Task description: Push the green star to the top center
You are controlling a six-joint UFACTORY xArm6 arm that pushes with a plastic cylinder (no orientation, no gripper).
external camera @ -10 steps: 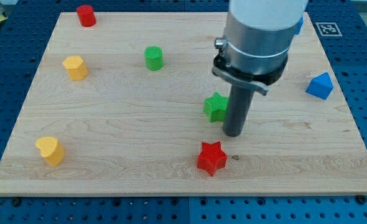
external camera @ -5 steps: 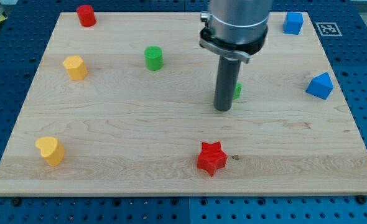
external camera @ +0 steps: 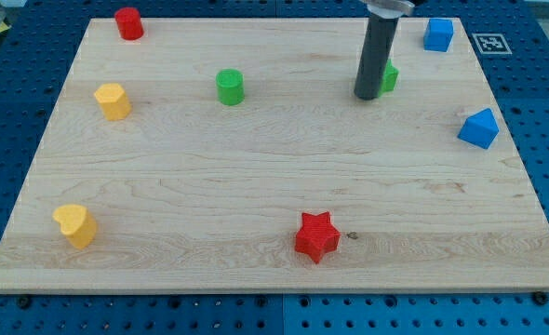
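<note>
The green star (external camera: 389,78) lies on the wooden board (external camera: 256,186) in the upper right part of the view. Only its right edge shows from behind my rod. My tip (external camera: 368,96) rests on the board right against the star's lower left side. The rod rises straight up out of the view's top.
A green cylinder (external camera: 229,87) stands left of the tip. A red cylinder (external camera: 128,22) is at the top left. A yellow heart and a yellow hexagon block are at the left. A red star (external camera: 316,236) is near the bottom. Blue blocks (external camera: 438,34) (external camera: 478,128) are at the right.
My tip has moved up and to the right, pushing the green star from the board's middle toward the upper right. The other blocks have not moved.
</note>
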